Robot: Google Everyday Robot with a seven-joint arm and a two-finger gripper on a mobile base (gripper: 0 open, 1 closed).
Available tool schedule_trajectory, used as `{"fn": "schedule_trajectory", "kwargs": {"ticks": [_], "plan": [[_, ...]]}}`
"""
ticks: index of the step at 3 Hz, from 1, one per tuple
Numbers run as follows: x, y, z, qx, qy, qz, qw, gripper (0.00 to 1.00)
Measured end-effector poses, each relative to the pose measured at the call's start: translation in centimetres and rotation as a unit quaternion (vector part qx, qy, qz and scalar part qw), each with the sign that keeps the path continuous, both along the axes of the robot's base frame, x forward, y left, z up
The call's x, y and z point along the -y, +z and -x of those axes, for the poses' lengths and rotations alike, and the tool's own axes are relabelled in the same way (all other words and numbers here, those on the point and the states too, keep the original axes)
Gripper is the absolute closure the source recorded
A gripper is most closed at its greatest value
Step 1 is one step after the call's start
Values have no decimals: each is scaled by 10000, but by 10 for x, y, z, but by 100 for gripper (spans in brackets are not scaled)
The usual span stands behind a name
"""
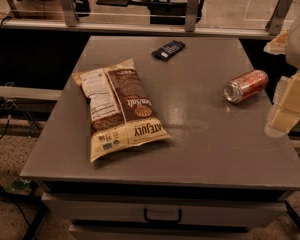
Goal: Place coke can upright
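Gripper (289,105) sits at the far right of the scene, just off the right edge of the table (205,149), pale and blocky and partly cut off by the frame. It is spread wide. It holds nothing and is apart from the can.

Just to its left, the coke can (246,86) lies on its side near the table's right edge. Its silver end faces left and toward the near side, and its red body angles away to the far right. The task looks barely begun, with the can not yet grasped or stood up.

The main risk is the can rolling. A glancing touch on the curved wall could send the cylinder toward the right edge and off the table. A grip across the rounded body could also slip or dent the thin metal, and the can may tip back over if it is let go before its base sits flat.

Further left, the chip bag (120,109) lies flat and well apart from the can. The small dark blue packet (168,49) rests toward the far side. Neither seems likely to interfere unless the can rolls left.
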State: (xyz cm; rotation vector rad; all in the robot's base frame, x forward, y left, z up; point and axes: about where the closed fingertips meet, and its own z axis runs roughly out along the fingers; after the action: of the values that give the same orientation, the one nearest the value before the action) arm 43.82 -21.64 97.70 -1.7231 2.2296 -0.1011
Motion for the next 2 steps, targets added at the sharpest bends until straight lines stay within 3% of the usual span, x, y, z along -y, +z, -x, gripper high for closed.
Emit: {"fn": "schedule_trajectory", "kwargs": {"ticks": [1, 2], "plan": [[0, 0, 0, 9, 2, -1, 10000, 0], [9, -7, -30, 47, 268, -7, 9996, 0]]}}
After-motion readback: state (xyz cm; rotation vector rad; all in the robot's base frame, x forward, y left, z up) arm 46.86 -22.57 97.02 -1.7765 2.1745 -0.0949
